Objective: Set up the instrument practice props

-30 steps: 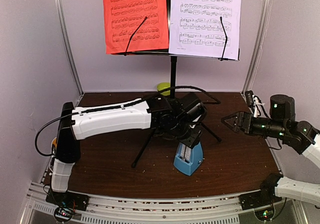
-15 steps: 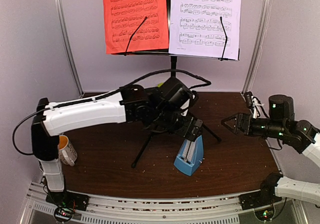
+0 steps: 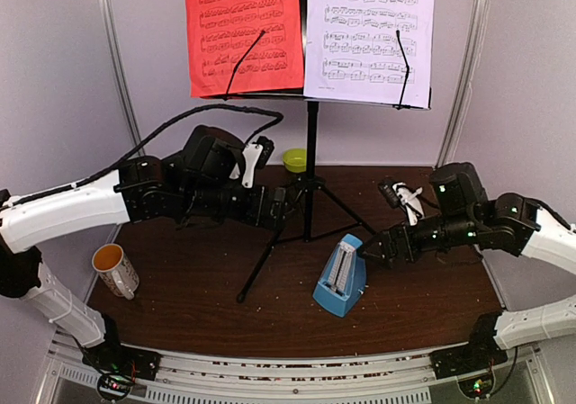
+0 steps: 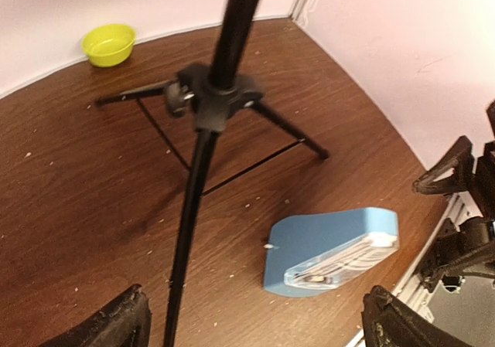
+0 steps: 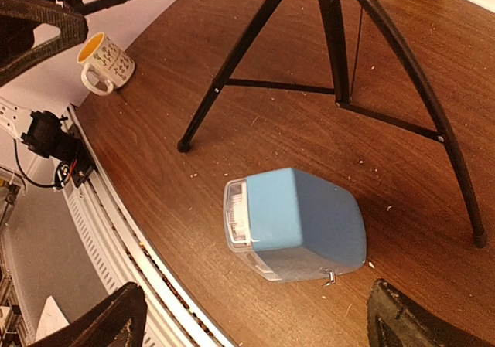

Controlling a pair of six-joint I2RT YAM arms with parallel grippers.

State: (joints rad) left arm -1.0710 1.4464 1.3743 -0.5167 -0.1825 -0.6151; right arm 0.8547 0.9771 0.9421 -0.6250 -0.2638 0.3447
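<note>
1. Your right end effector [image 3: 382,246] has its jaws spread wide and holds nothing. It points at the metronome [image 3: 340,278] from just beside it. The metronome stands upright on the tabletop [image 3: 180,305], in front of the music stand [image 3: 311,152] and close to its right leg. If you close on the tapered sides, the pyramid may squirt out of the grip or tip over. Its clear front cover could pop loose.

2. Your left end effector [image 3: 277,208] is also spread and empty, hanging just beside the stand's pole and front-left leg. A sideways swing here can clip a leg. The stand looks top-heavy, so one knock may topple it.

3. The red sheet [image 3: 243,31] and white sheet [image 3: 369,35] sit side by side on the stand's desk, each pinned by only a thin wire arm. Any jolt to the stand may slide them off.

4. The left arm's cable [image 3: 225,110] arches up close under the red sheet's lower edge. If you raise that arm, it may snag the ledge.

5. The two arms face each other across the tripod, not far apart. If you move both toward the metronome together, they risk colliding.

6. If you shove the metronome instead of lifting it, it may skid toward the near edge, which the right wrist view shows is not far off.

7. The mug [image 3: 115,269] and bowl [image 3: 294,159] sit well apart from the work. A wide sweep by the left arm could reach either one.
</note>
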